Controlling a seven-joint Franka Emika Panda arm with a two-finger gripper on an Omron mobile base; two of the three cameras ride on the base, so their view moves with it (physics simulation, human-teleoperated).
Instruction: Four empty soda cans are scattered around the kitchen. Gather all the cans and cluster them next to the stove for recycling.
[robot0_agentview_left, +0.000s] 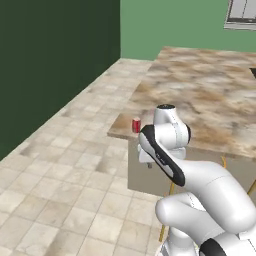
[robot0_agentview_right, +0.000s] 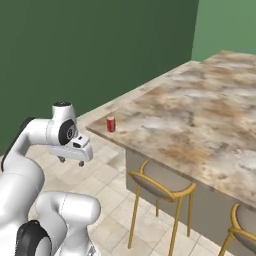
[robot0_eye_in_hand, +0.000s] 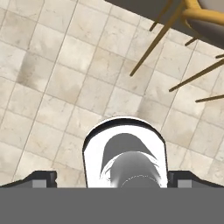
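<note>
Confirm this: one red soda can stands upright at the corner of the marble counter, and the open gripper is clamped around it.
Not quite. The soda can does stand upright at the corner of the marble counter, but the open gripper holds nothing. In the right base view it hangs apart from the can, off the counter's edge and over the tiled floor.

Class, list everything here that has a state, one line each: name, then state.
Can: upright, at the counter's corner, untouched.
Gripper: open, empty, pointing down over the floor, beside the counter.
Stool: upright, tucked under the counter edge.
</note>
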